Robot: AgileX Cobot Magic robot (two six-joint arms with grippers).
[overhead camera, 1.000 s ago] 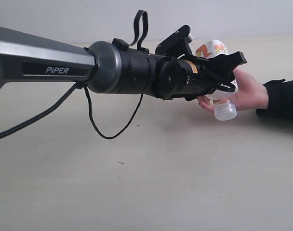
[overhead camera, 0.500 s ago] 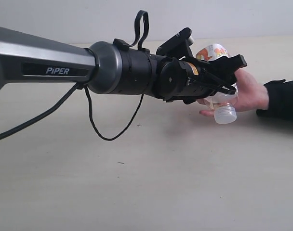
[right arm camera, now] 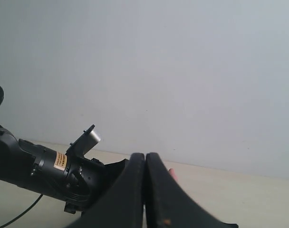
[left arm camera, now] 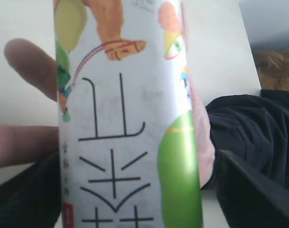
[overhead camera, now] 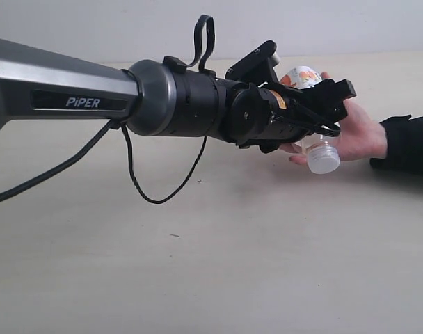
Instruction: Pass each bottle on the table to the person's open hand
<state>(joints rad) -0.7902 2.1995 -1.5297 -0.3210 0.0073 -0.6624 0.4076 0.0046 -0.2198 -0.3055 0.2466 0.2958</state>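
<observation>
A clear bottle with a white cap and a green-and-white label lies across the person's open hand, cap end hanging down. My left gripper reaches in from the left and stands open around it. In the left wrist view the bottle fills the space between the dark fingers, with a gap on one side. The person's fingers curl behind the bottle. My right gripper is shut on nothing and raised off the table.
The left arm's long grey body spans the left half of the exterior view, a black cable hanging under it. The person's black sleeve rests at the right table edge. A pale wall stands behind.
The left jaws have spread wider. The bottle has sunk a little lower into the hand, and the person's fingers have come up around it. The right gripper has stayed shut.
</observation>
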